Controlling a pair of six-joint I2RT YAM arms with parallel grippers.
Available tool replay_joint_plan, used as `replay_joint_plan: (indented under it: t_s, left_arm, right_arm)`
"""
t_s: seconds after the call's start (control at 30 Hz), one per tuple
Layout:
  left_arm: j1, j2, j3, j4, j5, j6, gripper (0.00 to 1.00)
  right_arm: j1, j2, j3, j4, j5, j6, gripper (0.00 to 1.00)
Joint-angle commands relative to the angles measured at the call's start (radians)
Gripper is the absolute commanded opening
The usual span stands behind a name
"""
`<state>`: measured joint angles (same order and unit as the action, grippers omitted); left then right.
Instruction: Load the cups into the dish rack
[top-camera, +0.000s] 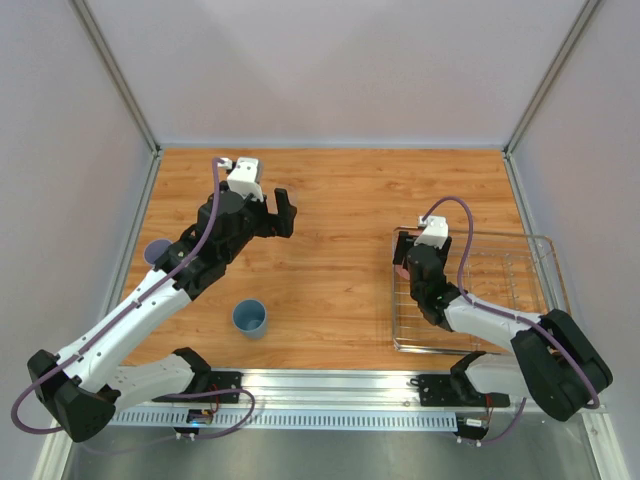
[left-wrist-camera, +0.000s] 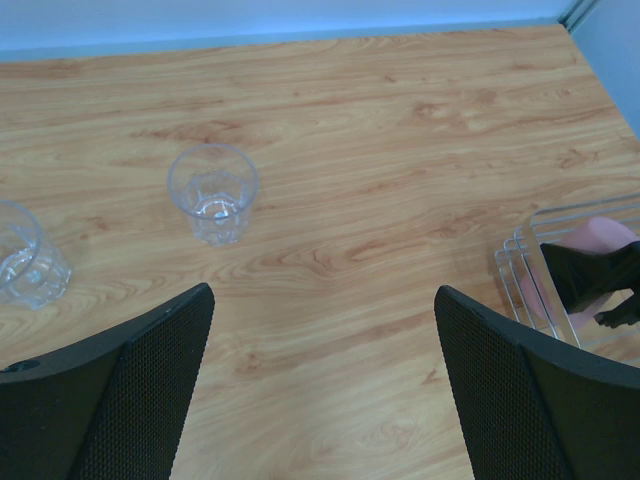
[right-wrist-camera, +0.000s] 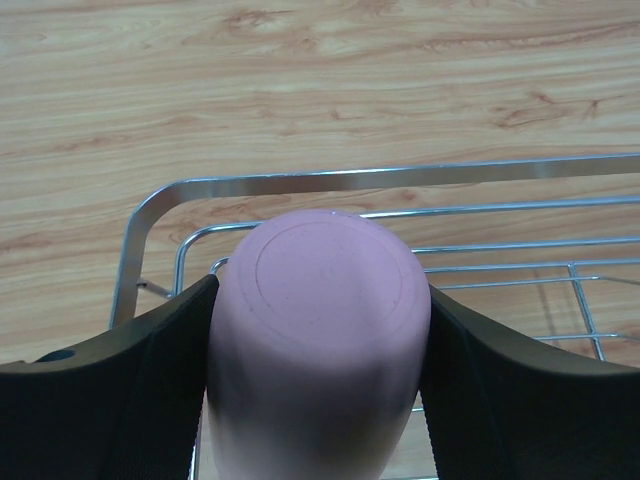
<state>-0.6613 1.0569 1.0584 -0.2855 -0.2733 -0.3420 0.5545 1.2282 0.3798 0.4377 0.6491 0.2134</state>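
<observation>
Both fingers (right-wrist-camera: 130, 400) of the right gripper (right-wrist-camera: 318, 300) clamp the pink cup (right-wrist-camera: 320, 340) over a corner of the dish rack (right-wrist-camera: 300, 182), while the left gripper (left-wrist-camera: 322, 310) hovers, fingers apart, near two glass tumblers (left-wrist-camera: 213, 192) (left-wrist-camera: 25, 255).

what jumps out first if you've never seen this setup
The pink cup, gripped base toward the wrist camera by the right gripper at the left end of the silver dish rack, on the right of the table. Next, the left gripper, wide open above bare wood, with two clear glass tumblers ahead of it and a blue cup near the front edge.
</observation>
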Motion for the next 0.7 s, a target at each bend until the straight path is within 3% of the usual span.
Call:
replay_joint_plan:
  t_s: [0.0, 0.17, 0.2, 0.23, 0.4, 0.43, 0.47, 0.67]
  left_arm:
    - [0.005, -0.034, -0.005, 0.031, -0.010, 0.012, 1.00]
    - [0.006, -0.038, -0.003, 0.026, -0.010, 0.028, 1.00]
    - [0.006, -0.037, -0.003, 0.025, -0.012, 0.031, 1.00]
    - [0.006, -0.037, -0.002, 0.026, -0.010, 0.032, 1.00]
    - [0.008, -0.034, -0.001, 0.032, -0.004, 0.041, 1.00]
    - [0.011, -0.034, -0.001, 0.035, -0.001, 0.044, 1.00]
    - [0.011, -0.031, 0.000, 0.037, -0.001, 0.046, 1.00]
    - [0.012, -0.026, 0.000, 0.045, 0.008, 0.047, 1.00]
  right_arm:
    - [0.005, 0.027, 0.013, 0.131, 0.106, 0.017, 0.06]
    - [0.005, 0.039, 0.013, 0.160, 0.122, 0.010, 0.13]
    - [0.005, 0.037, 0.011, 0.161, 0.124, 0.012, 0.17]
    - [0.005, 0.034, 0.014, 0.150, 0.124, 0.017, 0.28]
    - [0.007, 0.025, 0.040, 0.075, 0.121, 0.033, 0.42]
    - [0.008, 0.021, 0.041, 0.047, 0.122, 0.044, 0.82]
    - [0.008, -0.001, 0.042, 0.032, 0.121, 0.052, 1.00]
    - [0.008, -0.108, 0.050, -0.082, 0.086, 0.076, 1.00]
